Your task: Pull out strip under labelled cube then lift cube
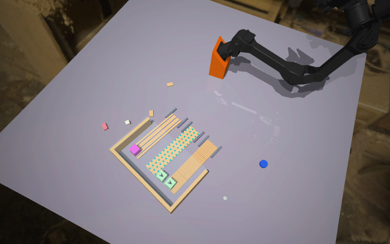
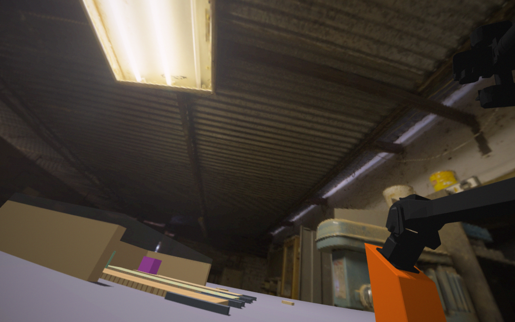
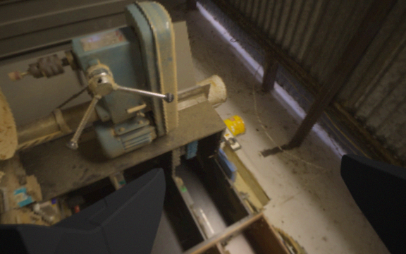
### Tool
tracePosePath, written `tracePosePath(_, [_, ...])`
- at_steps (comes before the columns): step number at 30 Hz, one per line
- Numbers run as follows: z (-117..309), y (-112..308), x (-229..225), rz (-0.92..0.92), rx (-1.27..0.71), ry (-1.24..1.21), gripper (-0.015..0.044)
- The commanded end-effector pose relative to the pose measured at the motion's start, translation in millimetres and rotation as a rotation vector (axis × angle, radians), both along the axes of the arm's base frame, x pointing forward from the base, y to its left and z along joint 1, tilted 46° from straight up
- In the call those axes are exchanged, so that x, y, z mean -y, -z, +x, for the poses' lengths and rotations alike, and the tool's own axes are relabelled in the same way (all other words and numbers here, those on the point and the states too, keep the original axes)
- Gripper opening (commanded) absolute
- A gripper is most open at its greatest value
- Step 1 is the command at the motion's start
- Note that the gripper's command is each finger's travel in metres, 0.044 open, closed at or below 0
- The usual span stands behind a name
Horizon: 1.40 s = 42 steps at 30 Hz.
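Two mint-green blocks marked A show in the top view. One block (image 1: 161, 175) is at the inner end of the teal-dotted strip (image 1: 175, 148). The other block (image 1: 170, 183) overlaps the edge of the grid-patterned strip (image 1: 195, 165). How each is supported is hard to tell. A magenta cube (image 1: 134, 149) (image 2: 148, 264) sits on the inner end of the blue-lined strip (image 1: 157, 135). My gripper (image 3: 251, 171) is open and empty, its fingers wide apart in the wrist view. It is far from the strips, raised at the upper right of the top and exterior views.
Wooden walls (image 1: 142, 179) (image 2: 47, 236) enclose three sides; a dark panel (image 2: 163, 238) spans above them. Grey guides (image 1: 171, 113) flank the strips' outer ends. A blue disc (image 1: 263, 163), white disc (image 1: 224, 198), red block (image 1: 105, 126) and tan block (image 1: 169, 84) lie outside. The arm's base is orange (image 1: 219, 67) (image 2: 387, 284).
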<state>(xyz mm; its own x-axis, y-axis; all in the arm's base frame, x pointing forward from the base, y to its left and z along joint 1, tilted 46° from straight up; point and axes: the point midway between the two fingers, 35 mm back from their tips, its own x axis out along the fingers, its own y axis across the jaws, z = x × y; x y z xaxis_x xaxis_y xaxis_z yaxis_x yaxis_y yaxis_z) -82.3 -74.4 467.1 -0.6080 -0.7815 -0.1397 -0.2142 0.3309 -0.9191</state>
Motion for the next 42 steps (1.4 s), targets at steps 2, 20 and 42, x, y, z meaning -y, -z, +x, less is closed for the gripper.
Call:
tracePosePath(2, [1, 1, 4, -0.002, 0.011, -0.013, 0.04])
tracePosePath(20, [120, 89, 199, 0.021, 0.726, -0.572, 0.04])
tracePosePath(42, [361, 321, 151, 0.894, 1.734, -0.663, 0.04])
